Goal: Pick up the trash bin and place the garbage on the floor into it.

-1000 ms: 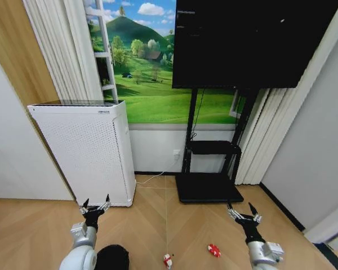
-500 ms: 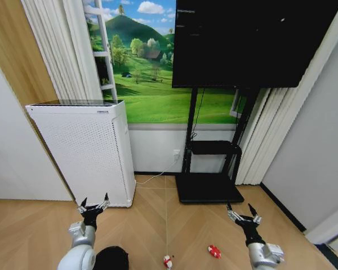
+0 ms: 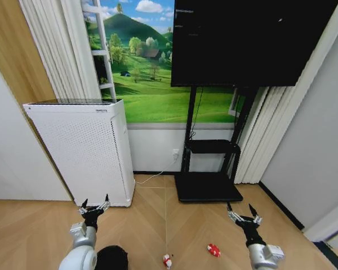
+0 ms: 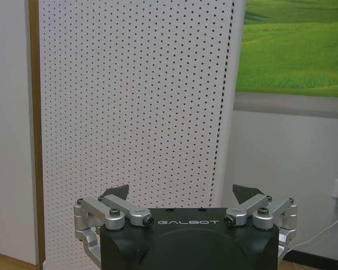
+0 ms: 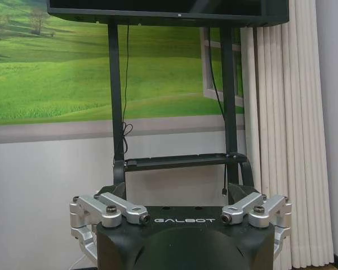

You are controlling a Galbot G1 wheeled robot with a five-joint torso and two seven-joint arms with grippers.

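Approach step: both grippers, left [image 3: 94, 205] and right [image 3: 244, 214], fingers apart, hover empty. Small black mesh trash bin [image 3: 112, 257] sits at seven o'clock; next, reach down.

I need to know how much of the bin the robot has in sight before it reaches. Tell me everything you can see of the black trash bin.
The trash bin shows in the head view as a small, dark, rounded shape at the bottom edge, cut off by the frame. Its surface looks matte black; no mesh detail can be made out. It stands on the wooden floor, in front of the white perforated appliance and right beside the left arm, below the open left gripper. Whether it touches the arm cannot be told.
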